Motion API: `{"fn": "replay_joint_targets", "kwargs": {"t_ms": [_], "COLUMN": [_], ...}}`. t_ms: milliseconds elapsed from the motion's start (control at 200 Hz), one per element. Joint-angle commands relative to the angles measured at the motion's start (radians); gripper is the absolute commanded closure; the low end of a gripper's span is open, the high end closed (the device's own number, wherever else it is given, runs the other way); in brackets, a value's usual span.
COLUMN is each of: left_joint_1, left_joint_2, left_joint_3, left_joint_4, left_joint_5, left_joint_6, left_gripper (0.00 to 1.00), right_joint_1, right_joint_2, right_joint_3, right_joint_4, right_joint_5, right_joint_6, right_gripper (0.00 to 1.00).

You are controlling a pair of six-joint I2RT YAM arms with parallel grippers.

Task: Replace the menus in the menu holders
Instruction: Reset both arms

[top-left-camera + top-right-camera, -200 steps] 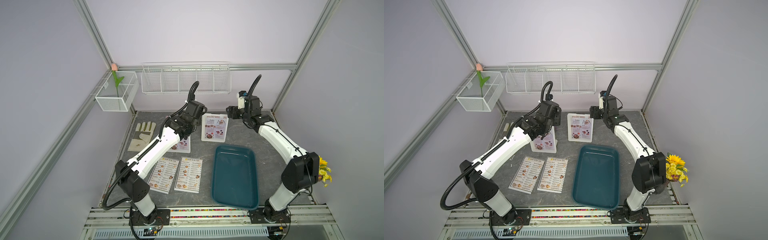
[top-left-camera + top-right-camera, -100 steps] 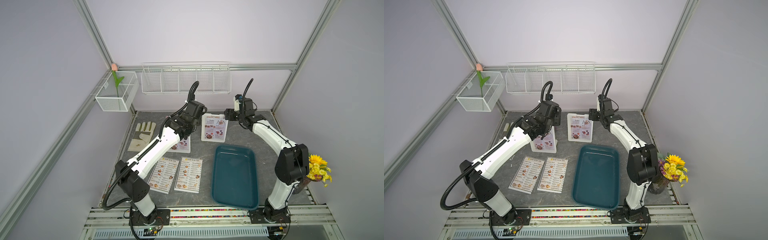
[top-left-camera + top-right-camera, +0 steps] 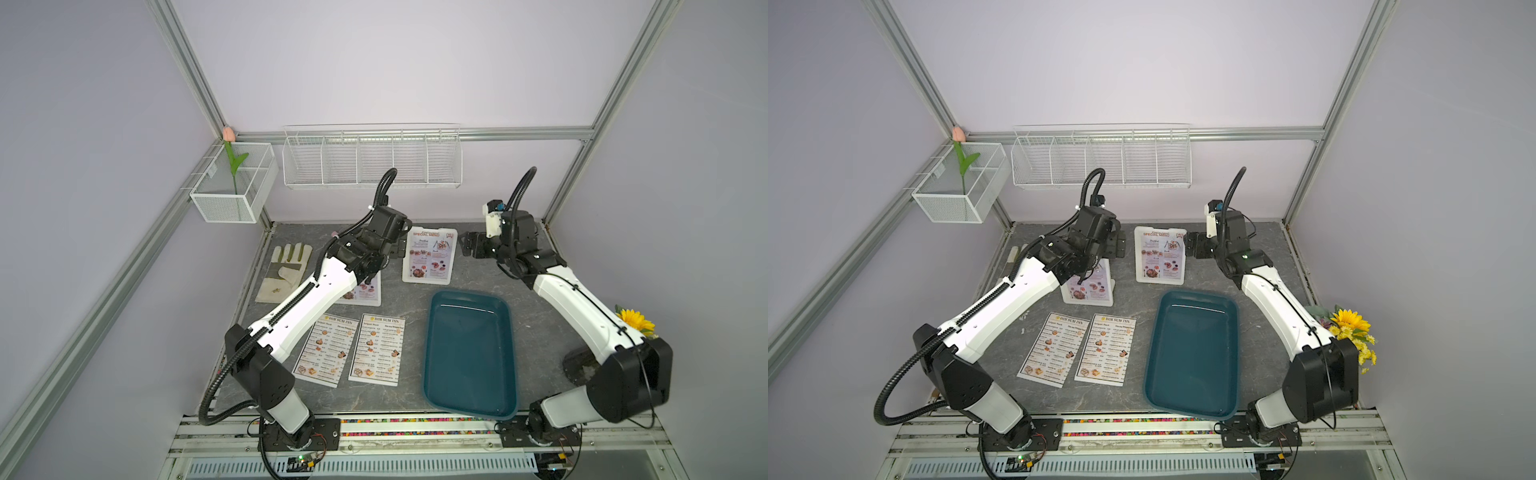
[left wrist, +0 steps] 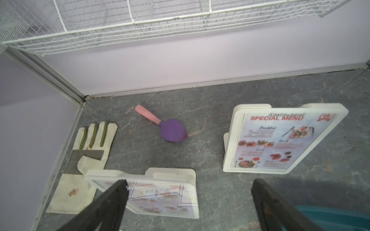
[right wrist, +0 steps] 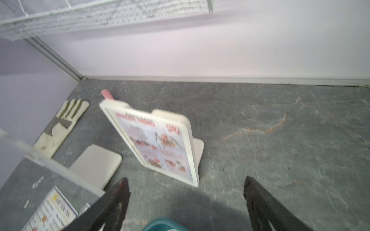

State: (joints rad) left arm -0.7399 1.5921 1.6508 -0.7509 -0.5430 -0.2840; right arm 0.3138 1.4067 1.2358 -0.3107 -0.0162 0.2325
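1. Both sets of jaws stand spread wide with nothing between them: the left gripper (image 4: 190,182) and the right gripper (image 5: 186,179) each show bare table past their black fingers.
2. Far left, a work glove (image 3: 284,272) lies flat along the side wall. Beyond it, nearer the back wall, lies a spatula (image 4: 162,126) with a pink handle and purple blade.
3. The left menu holder (image 3: 1088,289) stands leaning back, partly hidden under the left arm's wrist. Its sheet shows food photos, but the heading is covered in both top views and smeared by glare in the left wrist view, so I cannot tell which menu it is.
4. In front of that holder, two DIM SUM INN menus lie flat on the table side by side, the left menu (image 3: 326,351) and the right menu (image 3: 379,351), close together.
5. The right menu holder (image 3: 430,255) stands upright between the two grippers, with a red-headed SPECIAL MENU sheet (image 4: 278,142) in it. The left gripper is just beside its left edge and the right gripper is near its right edge; neither touches it.
6. A dark teal tray (image 3: 432,357) sits in front of the right menu holder, to the right of the flat menus.
7. Far right, sunflowers (image 3: 633,322) show behind the right arm.
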Motion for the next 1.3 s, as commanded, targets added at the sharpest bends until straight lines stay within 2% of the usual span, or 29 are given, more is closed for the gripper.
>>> {"fn": "replay_joint_targets", "kwargs": {"t_ms": [0,65,185,325,435,520,595,655,715,775,820,895,925,965,1045,1135,1180,1245,1295], "left_joint_1": [-0.001,-0.002,0.002,0.026,0.04,0.065,0.118,0.212,0.323,0.42,0.476,0.494,0.497,0.5,0.532,0.574,0.599,0.614,0.614], "left_joint_2": [-0.114,-0.172,-0.287,-0.402,-0.437,-0.5,-0.584,-0.628,-0.627,-0.58,-0.538,-0.436,-0.404,-0.375,-0.335,-0.326,-0.301,-0.253,-0.194], "left_joint_3": [-0.105,-0.194,-0.369,-0.533,-0.61,-0.784,-0.958,-1.081,-1.141,-1.125,-1.098,-1.103,-1.107,-1.135,-1.217,-1.257,-1.256,-1.246,-1.239], "left_joint_4": [-0.031,-0.025,-0.005,0.039,0.024,0.22,0.481,0.663,0.739,0.731,0.727,0.843,0.884,0.97,1.158,1.305,1.348,1.421,1.469], "left_joint_5": [0.014,0.006,-0.093,-0.081,-0.212,-0.313,-0.33,-0.283,-0.264,-0.246,-0.184,-0.181,-0.154,-0.115,-0.046,0.054,0.075,0.121,0.136], "left_joint_6": [-0.069,-0.092,-0.144,-0.159,-0.205,-0.123,-0.015,-0.002,-0.016,-0.017,0.003,0.083,0.123,0.168,0.203,0.219,0.207,0.242,0.253], "left_gripper": [0.01,0.01,0.01,0.0,0.0,0.0,0.0,0.0,0.0,0.02,0.04,0.05,0.0,0.01,0.01,0.01,0.01,0.01,0.01], "right_joint_1": [-0.004,-0.004,-0.006,-0.007,-0.009,-0.015,-0.021,-0.038,-0.069,-0.101,-0.102,-0.145,-0.147,-0.157,-0.18,-0.223,-0.246,-0.258,-0.263], "right_joint_2": [-0.119,-0.184,-0.266,-0.309,-0.32,-0.337,-0.379,-0.4,-0.372,-0.302,-0.24,-0.126,-0.105,-0.078,0.018,0.102,0.106,0.168,0.131], "right_joint_3": [-0.11,-0.167,-0.266,-0.35,-0.422,-0.513,-0.632,-0.735,-0.787,-0.812,-0.833,-0.882,-0.877,-0.886,-0.906,-0.912,-0.92,-0.95,-0.931], "right_joint_4": [-0.056,-0.085,-0.136,-0.138,-0.129,-0.021,0.178,0.373,0.493,0.591,0.693,0.929,0.967,1.046,1.228,1.311,1.295,1.442,1.349], "right_joint_5": [0.003,0.041,0.102,0.099,0.223,0.363,0.469,0.481,0.486,0.45,0.453,0.468,0.466,0.425,0.421,0.344,0.312,0.31,0.281], "right_joint_6": [0.009,0.011,0.019,0.044,0.07,0.032,-0.044,-0.123,-0.148,-0.186,-0.219,-0.254,-0.265,-0.299,-0.321,-0.295,-0.264,-0.268,-0.26], "right_gripper": [0.01,0.0,0.03,0.03,0.03,0.04,0.06,0.1,0.11,0.1,0.1,0.1,0.1,0.1,0.1,0.1,0.1,0.1,0.1]}}
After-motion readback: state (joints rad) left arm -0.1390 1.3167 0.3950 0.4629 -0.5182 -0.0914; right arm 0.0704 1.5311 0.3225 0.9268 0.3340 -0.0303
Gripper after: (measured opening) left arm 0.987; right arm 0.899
